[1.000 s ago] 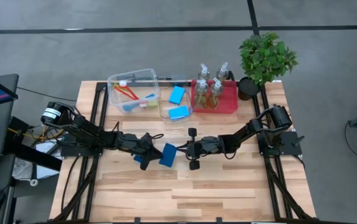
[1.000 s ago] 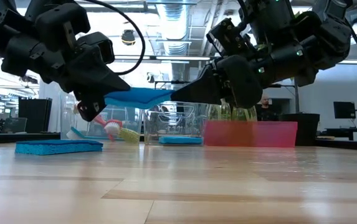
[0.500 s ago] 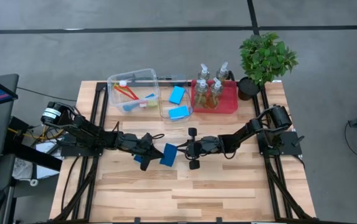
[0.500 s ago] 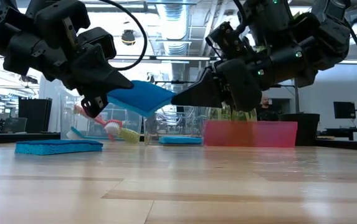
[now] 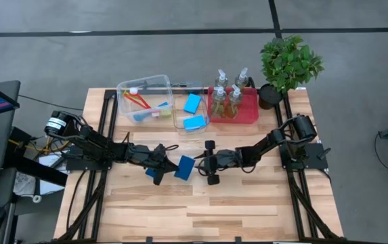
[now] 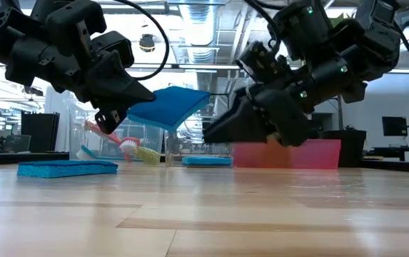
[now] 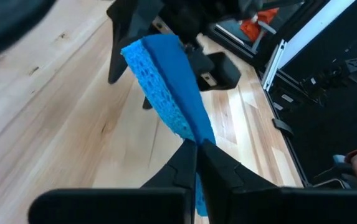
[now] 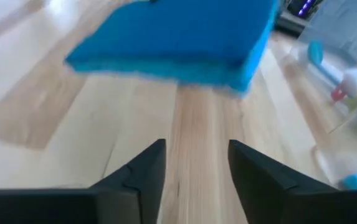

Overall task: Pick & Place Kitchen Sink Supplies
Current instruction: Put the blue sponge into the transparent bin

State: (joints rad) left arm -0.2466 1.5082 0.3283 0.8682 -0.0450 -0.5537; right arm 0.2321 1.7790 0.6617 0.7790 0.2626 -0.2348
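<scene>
Blue sponge: held off the bench near its middle, pinched at one edge by the left hand, whose fingers are closed tight on it. In the low view the sponge is tilted, its free end raised and pointing toward the right hand; its long axis runs roughly across the line between the two arms. The left wrist view shows the sponge edge-on, rising away from the closed fingertips.

Left arm: stretched low across the bench from the left side, hand aimed toward the centre.

Right hand: fingers spread a moderate way, holding nothing, just beside the sponge's free end but apart from it. In the right wrist view the two fingers stand parted with bare wood between them and the sponge above and ahead. Right arm: reaching in low from the right side, hand angled downward in the low view.

Other supplies: second blue sponge lying flat on the bench; two more sponges in a clear bin; brushes in a second clear bin; four pump bottles upright in a red tray. Potted plant at the far right corner.
</scene>
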